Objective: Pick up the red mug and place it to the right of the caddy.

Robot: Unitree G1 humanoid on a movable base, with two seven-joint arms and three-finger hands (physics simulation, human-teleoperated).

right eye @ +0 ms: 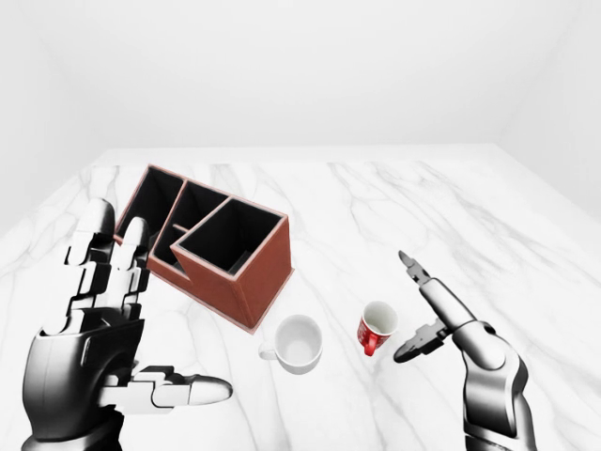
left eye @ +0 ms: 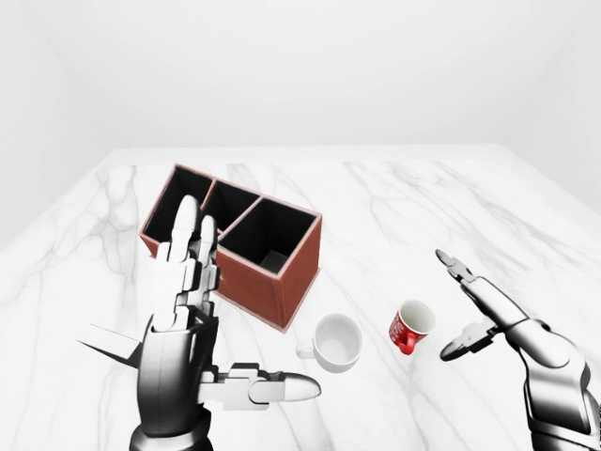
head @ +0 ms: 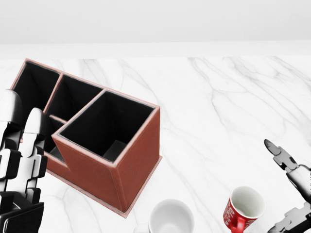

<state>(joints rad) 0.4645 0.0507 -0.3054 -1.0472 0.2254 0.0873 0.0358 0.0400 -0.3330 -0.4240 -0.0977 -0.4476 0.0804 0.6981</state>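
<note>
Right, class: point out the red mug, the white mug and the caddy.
red mug [left eye: 410,328]: left-eye view, on its red outer wall.
white mug [left eye: 338,340]: left-eye view, on its inner bowl.
caddy [head: 138,158]: head view, on its brown outer side wall.
</note>
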